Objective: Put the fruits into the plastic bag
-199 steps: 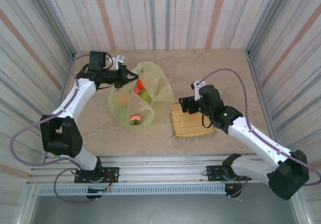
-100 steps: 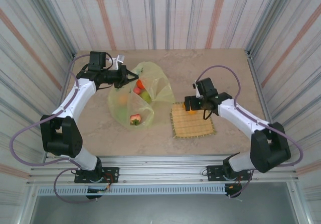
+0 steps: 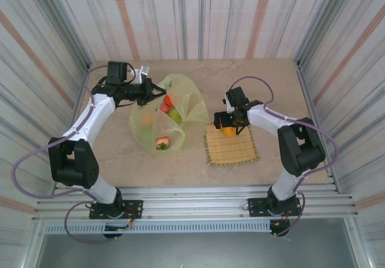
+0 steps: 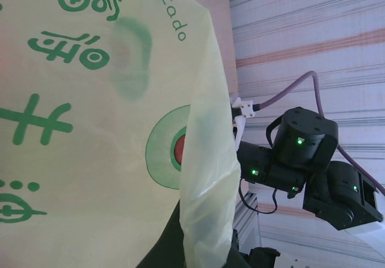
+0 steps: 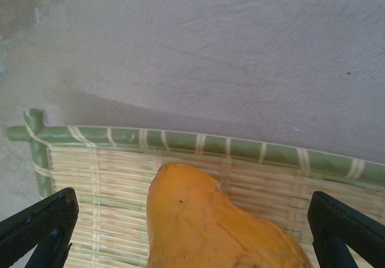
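1. Two grippers over the table (image 3: 264, 82), one at the plastic bag (image 3: 192, 109) and one at the woven mat (image 3: 231, 151).
2. Left gripper (image 3: 161, 91): jaws fully closed, pinching the bag's far-left rim and holding it up, mouth gaping toward the right.
3. From the left wrist: translucent yellow-green film of the plastic bag (image 4: 90, 100), printed in dark green, draped close across the lens; exact pinch point hidden, probably just below the frame.
4. Inside the bag, seen from above: strawberry (image 3: 162, 142) near the front edge, red apple (image 3: 163, 107) and bagged orange (image 3: 169, 100) by the mouth, green fruit (image 3: 175, 116) just beside them.
5. Right gripper (image 3: 228, 127): jaws spread wide, lowered over the mat's far edge, straddling the loose orange-yellow fruit.
6. From the right wrist: black fingers (image 5: 36, 223) at the lower corners, loose orange-yellow fruit between them with a clear gap on each side; nothing gripped.
7. Loose orange-yellow fruit resting on the woven mat (image 5: 198, 143), just inside its green-bound far edge; mat flat on the table, just beside the bag's right edge.
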{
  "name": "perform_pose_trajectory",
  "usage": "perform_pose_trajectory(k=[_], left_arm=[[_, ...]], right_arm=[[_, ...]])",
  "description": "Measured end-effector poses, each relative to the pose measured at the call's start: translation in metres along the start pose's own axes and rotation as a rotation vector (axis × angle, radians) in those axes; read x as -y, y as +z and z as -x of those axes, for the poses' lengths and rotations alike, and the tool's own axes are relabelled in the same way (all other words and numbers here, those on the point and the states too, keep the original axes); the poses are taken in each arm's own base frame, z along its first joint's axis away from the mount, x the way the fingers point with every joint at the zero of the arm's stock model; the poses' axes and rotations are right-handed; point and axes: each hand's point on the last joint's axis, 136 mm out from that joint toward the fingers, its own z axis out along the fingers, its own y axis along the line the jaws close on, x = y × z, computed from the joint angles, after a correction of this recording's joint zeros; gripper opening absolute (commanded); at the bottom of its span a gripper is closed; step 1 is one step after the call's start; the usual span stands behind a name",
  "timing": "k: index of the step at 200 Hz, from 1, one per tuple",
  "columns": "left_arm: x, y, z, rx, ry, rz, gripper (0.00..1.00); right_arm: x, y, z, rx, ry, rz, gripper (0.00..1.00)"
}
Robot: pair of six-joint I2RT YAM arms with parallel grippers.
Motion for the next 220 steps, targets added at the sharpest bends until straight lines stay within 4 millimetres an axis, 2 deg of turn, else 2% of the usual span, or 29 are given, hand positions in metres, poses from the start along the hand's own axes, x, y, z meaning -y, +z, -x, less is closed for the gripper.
perform_pose_trajectory(k=[38,79,106,130,220], left_arm=[[0.0,0.0,0.0,0.0,0.0,0.0,0.0],[0.0,0.0,0.0,0.0,0.0,0.0,0.0],[0.0,0.0,0.0,0.0,0.0,0.0,0.0],[0.0,0.0,0.0,0.0,0.0,0.0,0.0],[0.0,0.0,0.0,0.0,0.0,0.0,0.0]], right_arm=[[-0.002,0.0,-0.012,-0.035,-0.017,-0.007,0.97],[-0.014,-0.012,-0.035,-0.052,-0.059,0.009,0.96],[-0.021,-0.015,-0.036,-0.044,-0.078,0.016,0.93],[-0.018,-0.015,-0.035,-0.039,-0.079,-0.004,0.87],[-0.015,0.002,-0.047,-0.094,-0.092,-0.031,0.76]])
